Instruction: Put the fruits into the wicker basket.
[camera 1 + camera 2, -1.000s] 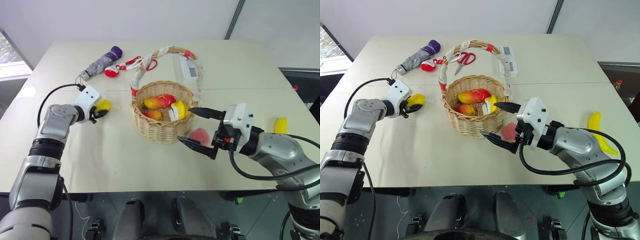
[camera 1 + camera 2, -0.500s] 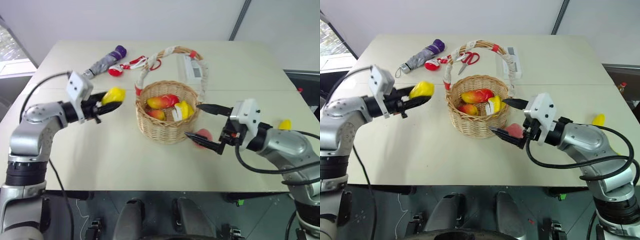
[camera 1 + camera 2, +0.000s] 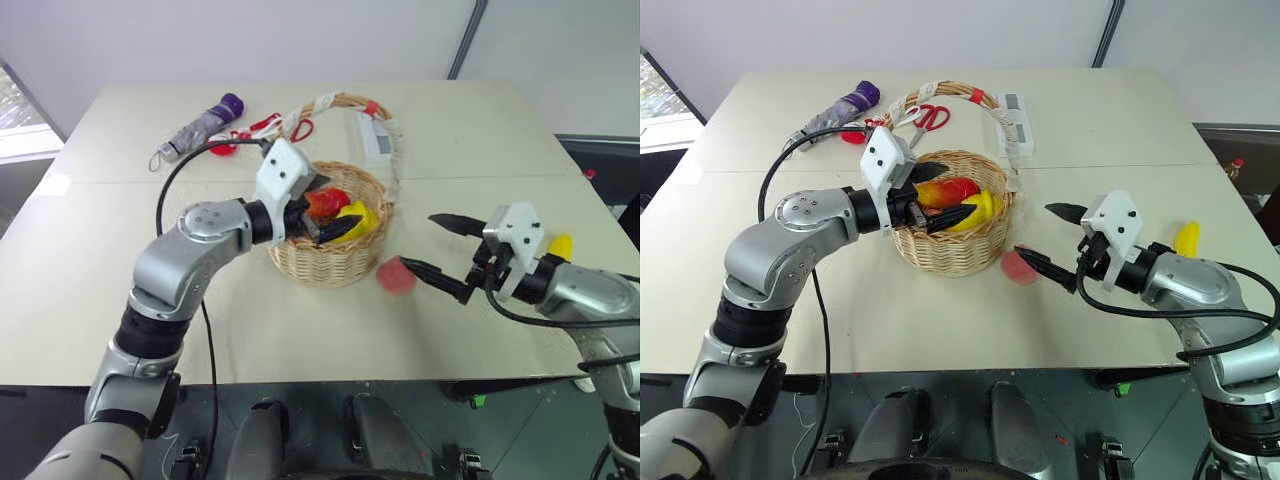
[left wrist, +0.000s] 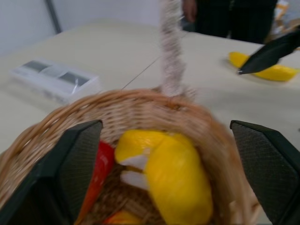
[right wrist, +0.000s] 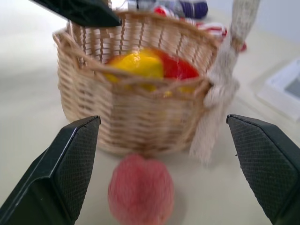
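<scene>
Two fruits left: peach [image 3: 397, 275] lies on the table [image 3: 120, 270] at centre frame, just right of the basket [image 3: 335, 262]; banana [image 3: 561, 247] sits at right, behind the right arm.
Basket contents: mango [image 3: 952, 190] and a lemon [image 4: 164, 171] inside.
Left gripper [image 3: 322, 214]: over the basket's mouth, fingers spread, holding nothing.
Right gripper [image 3: 430, 247]: jaws wide apart, empty, pointing at the peach.
Handling: peach looks light, round and smooth, likely to roll; pinch across its widest middle, squarely.
</scene>
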Motion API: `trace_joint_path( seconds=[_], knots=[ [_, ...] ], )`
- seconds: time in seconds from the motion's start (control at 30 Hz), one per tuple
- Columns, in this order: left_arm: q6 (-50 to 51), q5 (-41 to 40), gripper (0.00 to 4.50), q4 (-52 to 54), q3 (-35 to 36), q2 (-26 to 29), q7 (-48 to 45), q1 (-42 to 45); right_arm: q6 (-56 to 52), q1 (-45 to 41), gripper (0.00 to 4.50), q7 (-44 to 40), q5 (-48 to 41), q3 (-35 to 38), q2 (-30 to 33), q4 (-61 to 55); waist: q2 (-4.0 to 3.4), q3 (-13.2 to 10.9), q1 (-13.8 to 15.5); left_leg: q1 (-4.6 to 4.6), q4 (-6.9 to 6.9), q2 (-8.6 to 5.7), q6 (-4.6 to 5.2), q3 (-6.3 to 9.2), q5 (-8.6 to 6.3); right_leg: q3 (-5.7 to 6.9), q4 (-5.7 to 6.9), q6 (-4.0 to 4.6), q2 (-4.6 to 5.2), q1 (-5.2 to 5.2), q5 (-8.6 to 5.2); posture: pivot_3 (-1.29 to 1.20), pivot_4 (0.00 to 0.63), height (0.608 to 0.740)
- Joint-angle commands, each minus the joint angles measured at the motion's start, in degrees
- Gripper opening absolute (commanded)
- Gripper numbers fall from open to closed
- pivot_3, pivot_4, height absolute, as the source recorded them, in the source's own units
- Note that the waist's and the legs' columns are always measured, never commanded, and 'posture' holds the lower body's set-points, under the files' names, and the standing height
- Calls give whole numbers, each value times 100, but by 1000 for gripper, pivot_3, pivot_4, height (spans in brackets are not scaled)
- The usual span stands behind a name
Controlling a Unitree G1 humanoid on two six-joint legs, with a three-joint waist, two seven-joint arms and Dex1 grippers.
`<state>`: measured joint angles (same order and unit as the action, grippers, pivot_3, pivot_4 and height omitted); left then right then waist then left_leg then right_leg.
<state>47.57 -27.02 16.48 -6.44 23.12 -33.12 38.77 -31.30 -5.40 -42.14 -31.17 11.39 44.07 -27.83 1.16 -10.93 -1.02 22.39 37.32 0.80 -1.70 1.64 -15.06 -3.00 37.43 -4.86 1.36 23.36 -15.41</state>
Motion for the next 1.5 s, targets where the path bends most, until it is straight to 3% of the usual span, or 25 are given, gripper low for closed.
trace_joint_path(
  seconds=[0.03, 0.27, 0.57, 0.6, 0.73, 0.93, 1.1, 1.23, 1.5],
  knots=[
    [-212, -451, 4446, 493, 401, 57, -353, -178, -164, 35, 4500, 258, 166, -101, -48, -81, 0, 0, -8, 1, -1, 0, 0, 0, 0, 0, -1, 0, 2, 1, 0, 0, 150, 740],
    [-637, -641, 4446, 1028, 625, 1333, -1604, -1287, -655, -248, 4500, 599, 381, -867, -507, 303, -6, -2, -6, -2, -6, 5, -2, -2, 1, -3, 0, 3, 2, 6, -1, 0, 150, 740],
    [-959, -409, 4446, 1092, 644, 1778, -1634, -1918, -868, -414, 4500, 733, 635, -1236, -770, 628, -6, -1, 24, 4, -6, 1, 1, -3, -1, 0, -12, 2, 9, 2, -2, 0, 150, 740],
    [-988, -414, 4500, 1095, 656, 1764, -1606, -1950, -844, -386, 3957, 685, 644, -1240, -745, 591, -6, -1, 23, 4, -6, 1, 1, -3, -1, 0, -11, 2, 9, 3, -2, 0, 150, 740],
    [-1163, -395, 4500, 1000, 700, 1681, -1549, -1987, -672, -358, 2485, 591, 764, -1216, -627, 474, -6, -1, 13, 2, -4, 2, 1, -3, -1, 0, -10, 1, 8, 2, -1, 0, 150, 740],
    [-1448, -632, 4500, 850, 974, 1395, -1512, -1952, -222, -175, 2485, 69, 826, -947, -72, -99, -6, -2, 21, 2, -4, 1, 1, -5, -1, 1, -10, 1, 8, 2, -1, 0, 150, 740],
    [-1536, -969, 4500, 925, 1524, 1554, -1750, -2191, -795, -732, 2485, -333, -701, -206, 111, -991, -6, -3, -35, 0, -6, 7, 1, -3, -1, 0, -10, 0, 6, 4, -1, 0, 150, 740],
    [-1510, -1039, 4500, 925, 1738, 1653, -1728, -2343, -1004, -1672, 2485, 143, -764, -639, -336, -915, -6, -3, -48, -6, -5, 13, 1, 1, -1, 2, -7, 2, -3, 1, -1, 0, 150, 740],
    [-1461, -1055, 4500, 1188, 1712, 1626, -1477, -2606, -993, -3297, 2485, 1382, 660, -2085, -1725, 657, -6, -3, -11, 7, -6, 11, 1, -1, -1, 2, -8, 2, 14, 12, 0, 0, 150, 740]
  ],
)
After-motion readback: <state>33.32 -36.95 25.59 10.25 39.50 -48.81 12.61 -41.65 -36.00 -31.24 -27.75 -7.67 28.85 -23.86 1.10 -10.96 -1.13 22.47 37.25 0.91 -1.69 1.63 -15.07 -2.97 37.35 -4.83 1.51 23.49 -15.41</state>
